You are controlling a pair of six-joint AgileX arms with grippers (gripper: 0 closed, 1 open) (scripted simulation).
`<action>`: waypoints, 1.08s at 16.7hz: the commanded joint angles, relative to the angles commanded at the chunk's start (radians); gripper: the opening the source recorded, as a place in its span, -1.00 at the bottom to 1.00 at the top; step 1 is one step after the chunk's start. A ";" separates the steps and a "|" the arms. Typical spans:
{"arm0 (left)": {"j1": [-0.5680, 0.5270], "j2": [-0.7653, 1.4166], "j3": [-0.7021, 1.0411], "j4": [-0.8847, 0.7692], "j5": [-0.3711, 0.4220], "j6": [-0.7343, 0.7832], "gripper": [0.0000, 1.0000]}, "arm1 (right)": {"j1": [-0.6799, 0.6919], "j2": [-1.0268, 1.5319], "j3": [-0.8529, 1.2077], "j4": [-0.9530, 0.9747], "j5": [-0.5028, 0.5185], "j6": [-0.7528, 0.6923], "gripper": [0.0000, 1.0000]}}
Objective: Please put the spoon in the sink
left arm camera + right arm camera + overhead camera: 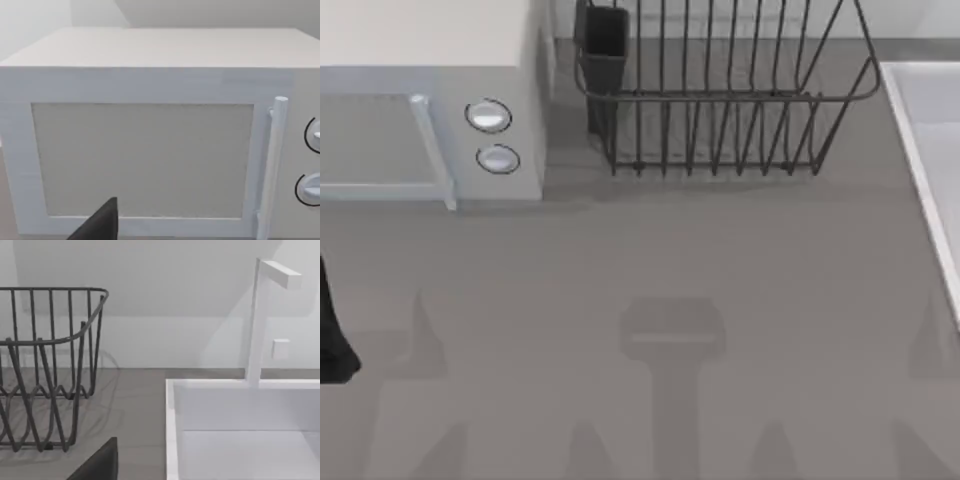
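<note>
Pale grey rectangular sink point(930, 150) with whitish rim at table's right edge, beside dark wire dish rack point(720, 100). Search step (spoon unseen): locating comes next. Claw states: cannot tell.

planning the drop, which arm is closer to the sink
Right, as a judgement. The right wrist view looks straight at the sink and its tap, beside the dish rack. The left arm sits at the table's left edge, facing the microwave.
</note>
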 joint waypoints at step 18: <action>0.000 0.000 0.000 0.000 0.000 0.000 1.00 | -0.385 1.007 0.612 -0.781 -0.001 -1.132 1.00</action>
